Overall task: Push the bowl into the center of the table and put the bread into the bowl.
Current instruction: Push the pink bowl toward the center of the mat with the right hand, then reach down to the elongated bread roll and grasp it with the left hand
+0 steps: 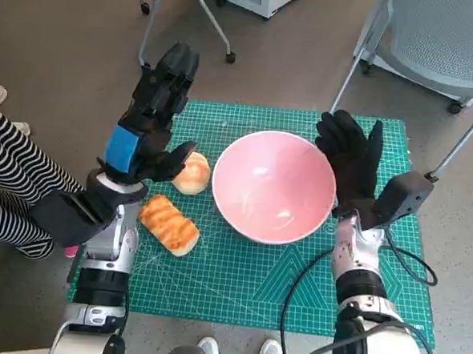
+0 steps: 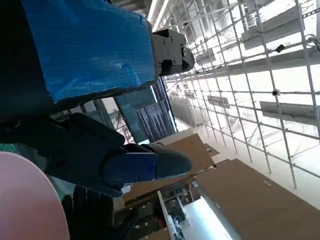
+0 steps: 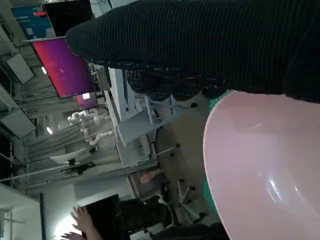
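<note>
No text, label or number can be read

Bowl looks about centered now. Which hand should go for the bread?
Left. The left hand hangs open on the same side as the round bun and the toasted loaf. The right hand stands at the bowl's far rim, with the bowl between.

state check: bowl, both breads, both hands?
Pink round bowl: upright, empty, on the green cutting mat.
Round pale bun: on mat, outside bowl.
Oblong golden-crusted bread: on mat, outside bowl.
Left hand: raised, holds nothing.
Right hand: open, at bowl's rim.
</note>
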